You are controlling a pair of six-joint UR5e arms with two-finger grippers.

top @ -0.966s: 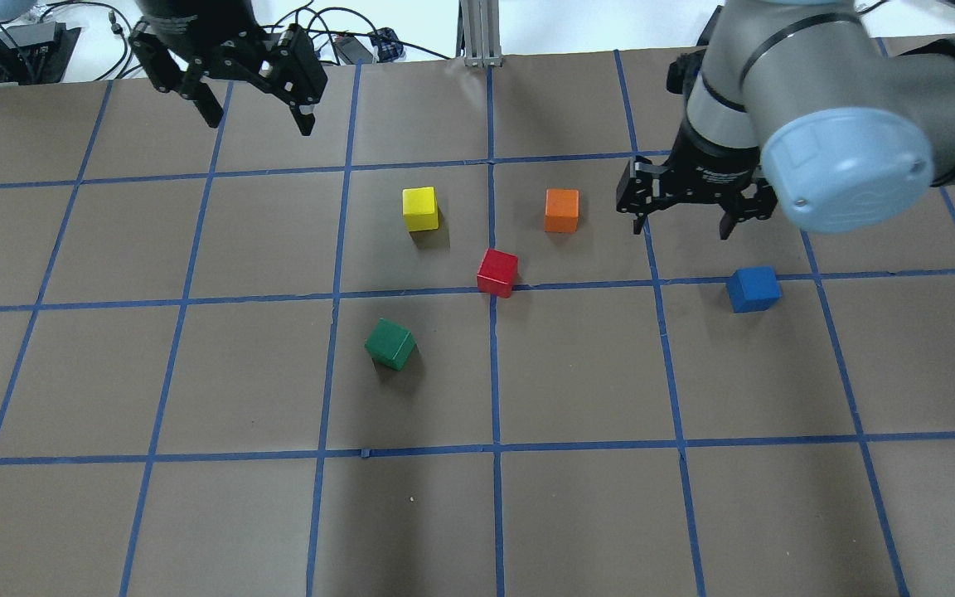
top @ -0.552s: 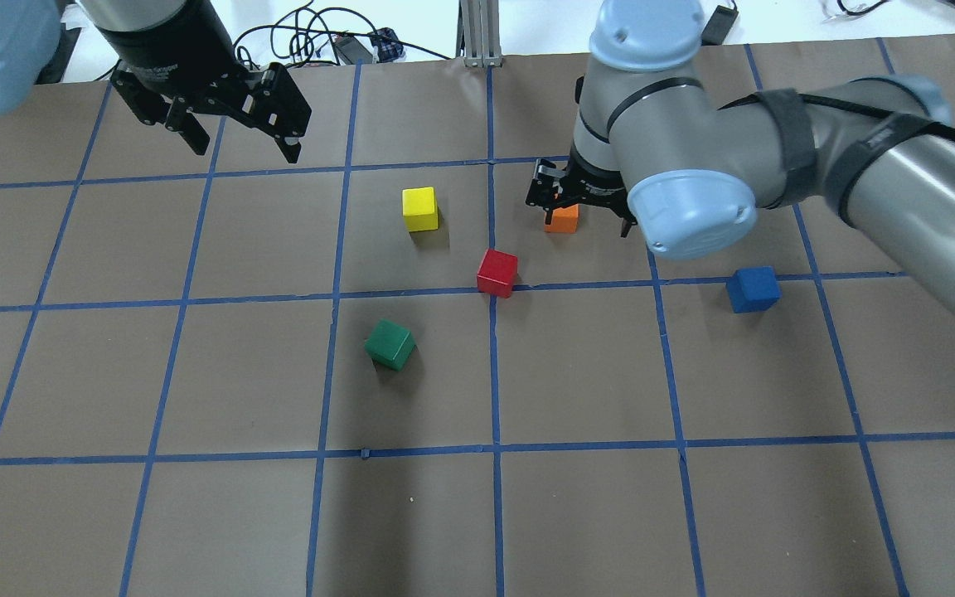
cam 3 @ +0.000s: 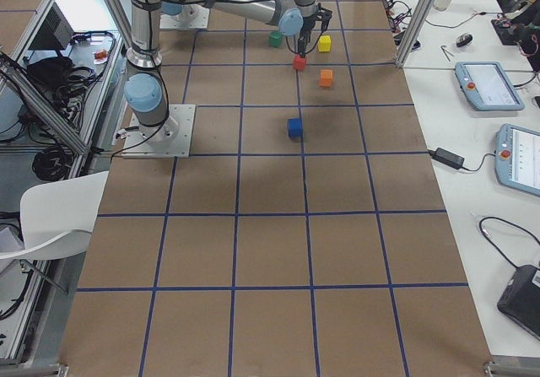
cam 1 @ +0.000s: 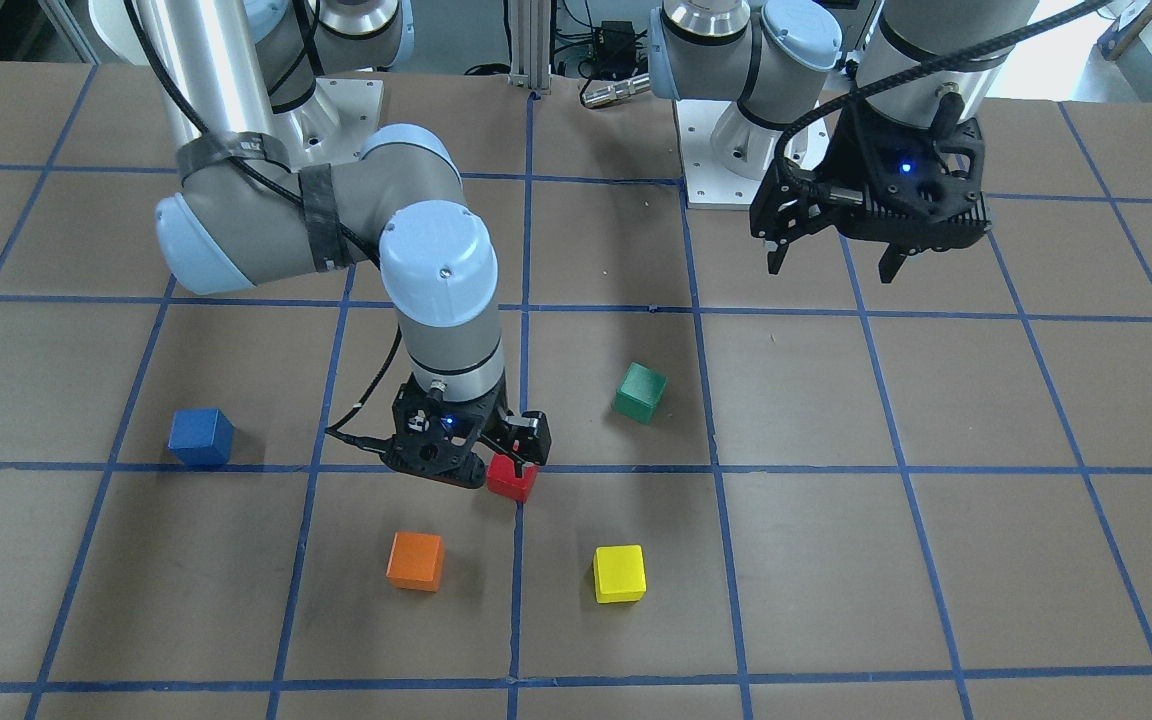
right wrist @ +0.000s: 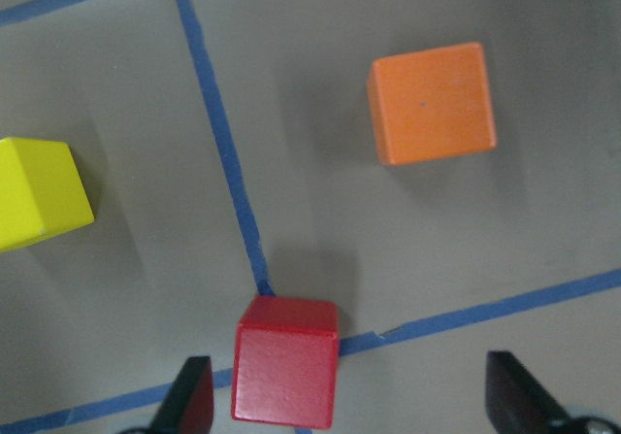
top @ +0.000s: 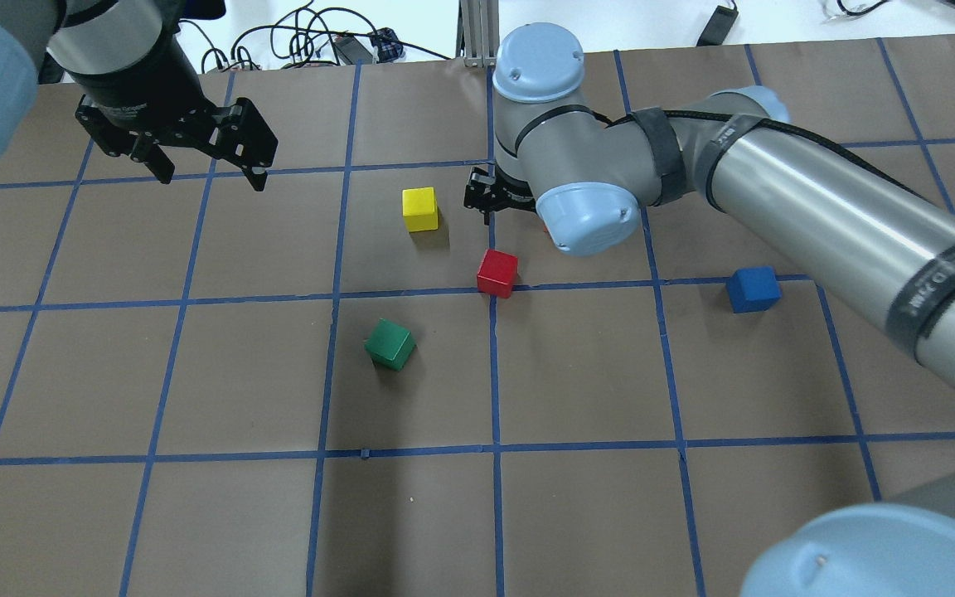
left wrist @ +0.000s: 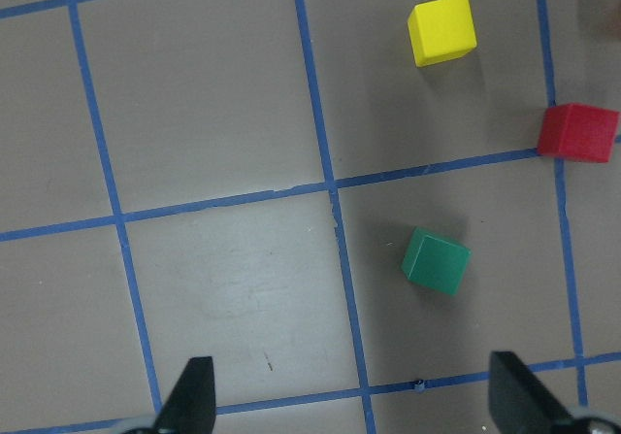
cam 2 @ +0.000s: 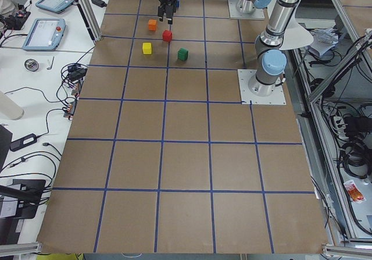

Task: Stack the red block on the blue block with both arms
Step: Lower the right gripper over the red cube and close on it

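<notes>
A: Right gripper?
B: Fingers apart, low over the small matte red cube, which sits ungripped on the brown table at a blue tape line
A: Left gripper?
B: Spread too, holding nothing. Small matte blue cube well apart from red

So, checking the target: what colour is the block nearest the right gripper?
Red; the block shows best in the right wrist view.

On the table, the blue block lies well apart from the red block, to the robot's right. The green cube lies nearer the robot.
</notes>
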